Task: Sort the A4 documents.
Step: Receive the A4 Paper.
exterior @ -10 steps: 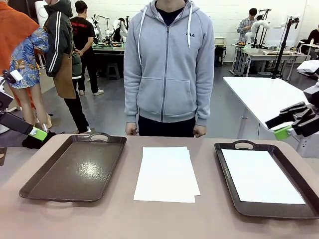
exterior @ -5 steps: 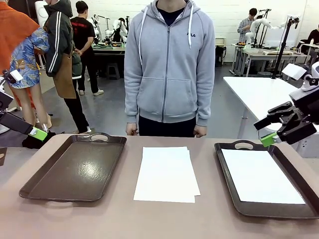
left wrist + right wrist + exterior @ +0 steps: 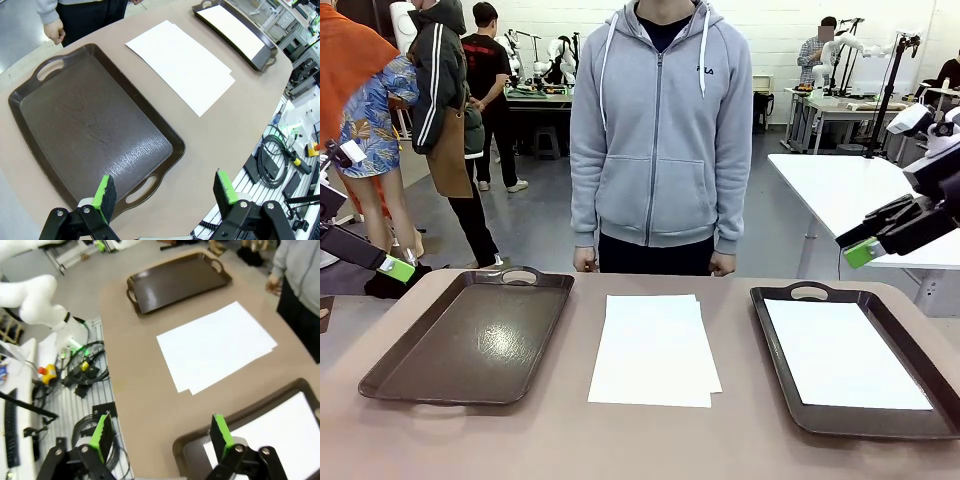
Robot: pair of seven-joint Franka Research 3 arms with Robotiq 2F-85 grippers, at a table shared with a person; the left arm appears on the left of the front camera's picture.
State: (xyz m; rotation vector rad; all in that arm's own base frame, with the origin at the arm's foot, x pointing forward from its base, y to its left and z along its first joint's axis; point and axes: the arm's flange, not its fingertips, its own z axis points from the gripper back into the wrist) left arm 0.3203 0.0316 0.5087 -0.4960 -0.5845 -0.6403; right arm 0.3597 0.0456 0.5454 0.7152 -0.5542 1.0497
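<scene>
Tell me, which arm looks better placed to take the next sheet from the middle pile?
Probably left: the left gripper is open, raised beside the empty left tray. The right gripper, open too, hangs high past the right tray, which already holds a sheet.

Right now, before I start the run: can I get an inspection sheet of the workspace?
Surface: tan table, bare between the trays and the paper.
Job's things: A4 documents lie flat mid-table, at least two sheets, slightly offset; one sheet lies in the right tray; left tray holds no paper.
Clutter: nothing seen.
Grippers: left gripper open, holding nothing, at the table's left side; right gripper open, holding nothing, raised by the right tray.
Cables: black cable coils off the table on the robot's side.
Surroundings: person in a grey hoodie at the far edge, hands down; other people and tables behind.
</scene>
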